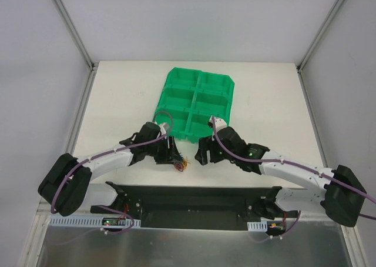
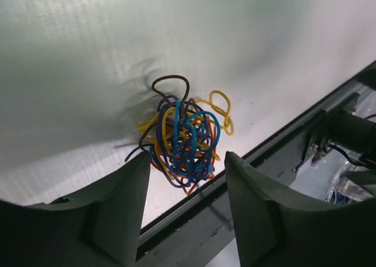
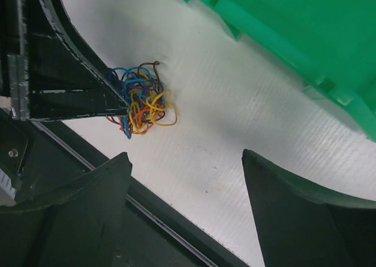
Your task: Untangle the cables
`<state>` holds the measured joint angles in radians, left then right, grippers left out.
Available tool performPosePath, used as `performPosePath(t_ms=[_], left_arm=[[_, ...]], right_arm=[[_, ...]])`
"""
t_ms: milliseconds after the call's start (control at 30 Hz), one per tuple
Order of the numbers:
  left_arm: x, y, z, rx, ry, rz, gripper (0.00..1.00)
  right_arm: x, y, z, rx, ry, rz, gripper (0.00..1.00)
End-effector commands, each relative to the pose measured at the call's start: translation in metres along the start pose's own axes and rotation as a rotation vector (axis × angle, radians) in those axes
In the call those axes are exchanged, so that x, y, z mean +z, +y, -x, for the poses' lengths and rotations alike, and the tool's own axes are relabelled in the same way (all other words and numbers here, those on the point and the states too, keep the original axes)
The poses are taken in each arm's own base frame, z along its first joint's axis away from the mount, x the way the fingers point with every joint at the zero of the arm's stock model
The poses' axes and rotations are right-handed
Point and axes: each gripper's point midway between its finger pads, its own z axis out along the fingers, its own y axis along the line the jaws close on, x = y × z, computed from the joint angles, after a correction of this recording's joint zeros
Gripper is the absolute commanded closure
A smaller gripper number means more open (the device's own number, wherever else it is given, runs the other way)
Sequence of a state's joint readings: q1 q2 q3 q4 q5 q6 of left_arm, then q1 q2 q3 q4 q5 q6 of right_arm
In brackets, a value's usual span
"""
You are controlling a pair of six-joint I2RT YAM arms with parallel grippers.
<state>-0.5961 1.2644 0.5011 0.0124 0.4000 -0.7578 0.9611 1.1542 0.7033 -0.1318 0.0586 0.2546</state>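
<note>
While both arms reach low over the near edge of the tabletop (image 1: 117,102), we see the left hand (image 2: 187,217) with its two dark fingers (image 2: 120,211) spread apart and nothing clamped between them. Just past those fingers lies the tangle of cables (image 2: 185,136), a small loose ball of blue, yellow, orange, purple and brown loops resting on the white surface. One brown loop stands up from the top of the ball and a yellow loop sticks out to one side. In the right wrist view, the tip of one left finger reaches the edge of the ball, but we cannot tell whether it touches.

We see the right hand (image 3: 187,220) spread apart too, holding nothing, and it sits near the tangle with bare tabletop between them.

From above, the tangle lies between the two hands, close to the middle of the near edge and just short of the black plate (image 1: 200,199) that carries the arm bases. Beyond the hands a green tray (image 1: 197,102) with six compartments sits askew toward the far edge. Its near side lies just beside both wrists.
</note>
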Motion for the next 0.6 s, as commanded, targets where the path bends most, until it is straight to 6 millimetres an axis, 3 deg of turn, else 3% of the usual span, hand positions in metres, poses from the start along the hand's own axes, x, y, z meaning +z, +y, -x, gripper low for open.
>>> performPosePath(t_ms=[0,67,133,267,367,467,567], left_arm=[[-0.005,-0.033,0.007,0.086,-0.030,-0.142,0.38],[-0.009,-0.033,0.007,0.097,-0.051,-0.149,0.27],[-0.012,-0.031,0.006,0.105,-0.066,-0.149,0.24],[-0.015,-0.023,0.005,0.103,-0.093,-0.126,0.40],[-0.012,-0.020,0.003,0.097,-0.079,-0.114,0.43],[-0.002,-0.014,0.002,0.098,-0.042,-0.086,0.46],[0.006,-0.011,-0.002,0.078,0.006,-0.075,0.56]], right_arm=[[0.004,0.024,0.009,0.052,-0.082,0.120,0.26],[0.007,0.026,0.004,0.051,-0.092,0.142,0.32],[0.010,0.029,-0.001,0.055,-0.109,0.166,0.38],[0.023,0.044,-0.010,0.051,-0.077,0.235,0.41],[0.038,0.054,-0.013,0.025,-0.041,0.226,0.41],[0.054,0.050,-0.018,0.005,-0.020,0.183,0.40],[0.066,0.039,-0.021,-0.010,-0.020,0.121,0.41]])
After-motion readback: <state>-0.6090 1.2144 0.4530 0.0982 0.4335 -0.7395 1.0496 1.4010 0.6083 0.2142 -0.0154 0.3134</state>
